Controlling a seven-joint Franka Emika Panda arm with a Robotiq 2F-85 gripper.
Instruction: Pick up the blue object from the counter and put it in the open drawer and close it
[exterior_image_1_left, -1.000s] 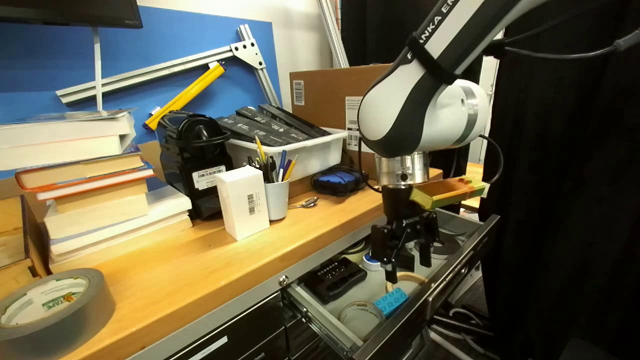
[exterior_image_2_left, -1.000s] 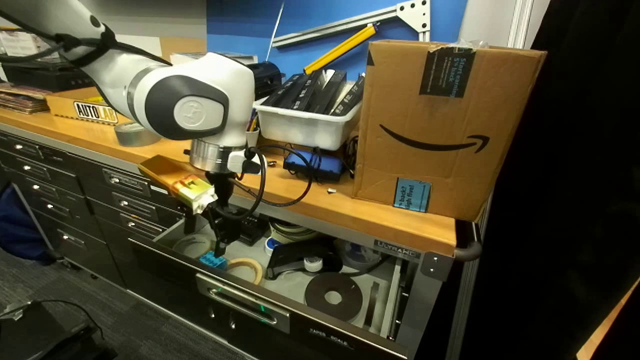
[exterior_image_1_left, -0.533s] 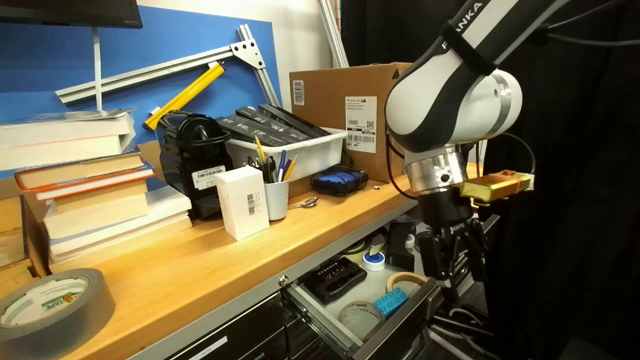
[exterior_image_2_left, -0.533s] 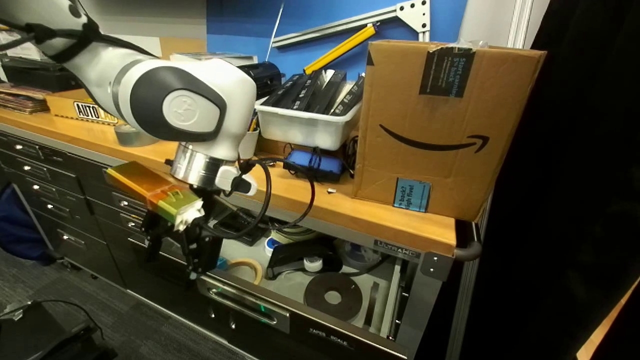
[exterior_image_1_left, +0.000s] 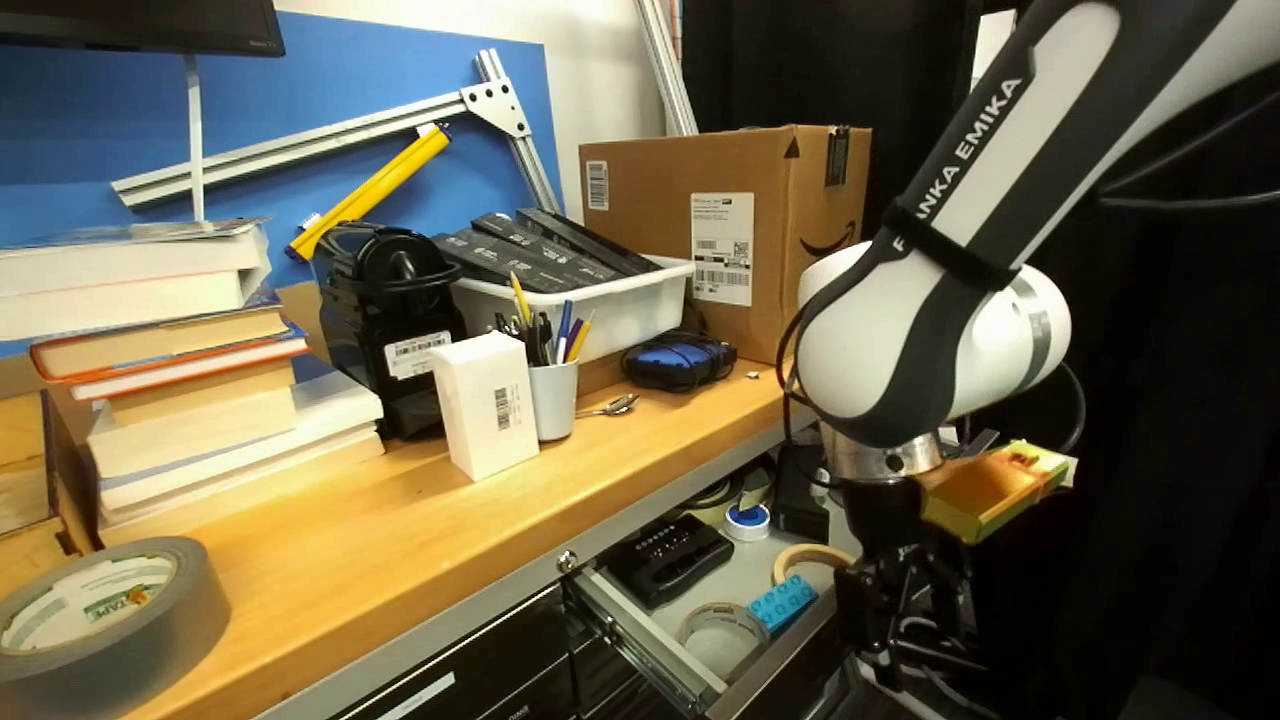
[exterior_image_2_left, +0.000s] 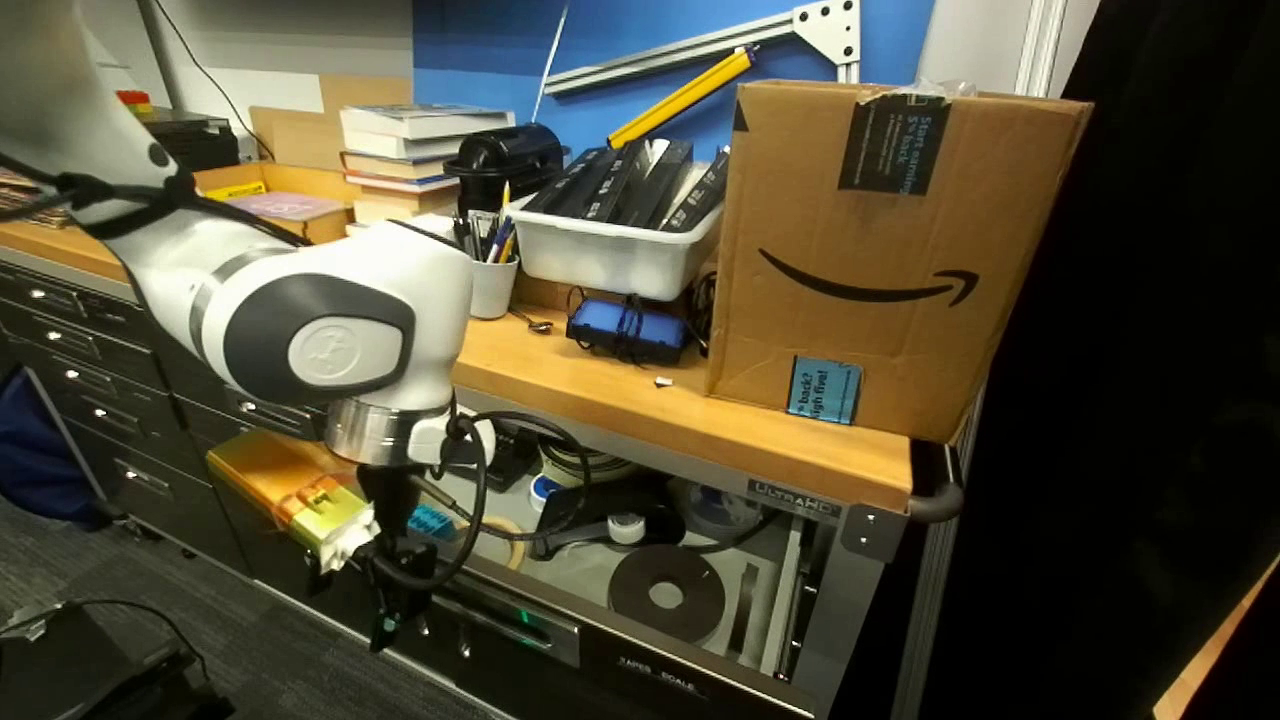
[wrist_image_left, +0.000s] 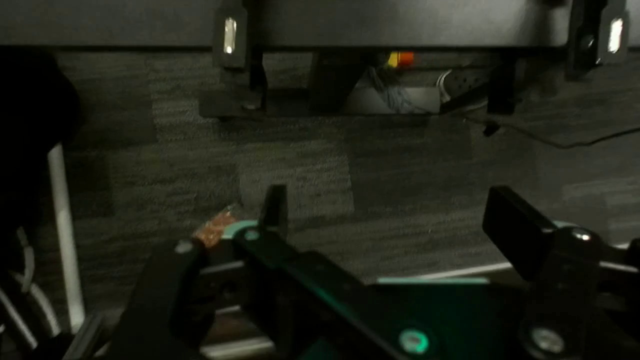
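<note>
The blue toy brick (exterior_image_1_left: 783, 604) lies in the open drawer (exterior_image_1_left: 765, 672), close to its front wall. In an exterior view the brick (exterior_image_2_left: 430, 520) is partly hidden behind my arm. My gripper (exterior_image_1_left: 905, 630) is outside the drawer, in front of its front panel and low down. In an exterior view the gripper (exterior_image_2_left: 350, 605) hangs beside the drawer handle (exterior_image_2_left: 510, 620). In the wrist view the gripper (wrist_image_left: 390, 205) has its fingers wide apart, with only carpet between them. The brick is out of the wrist view.
The drawer also holds a black device (exterior_image_1_left: 670, 558), tape rolls (exterior_image_1_left: 722, 640) and a dark ring (exterior_image_2_left: 667, 595). On the counter (exterior_image_1_left: 400, 540) stand a white box (exterior_image_1_left: 487, 405), a pen cup (exterior_image_1_left: 554, 400), a blue cable-wrapped adapter (exterior_image_1_left: 678, 362) and a cardboard box (exterior_image_2_left: 880, 260).
My arm has moved from above the drawer, out over its front wall, and then down in front of the panel. The brick has stayed in place in the drawer, which remains open.
</note>
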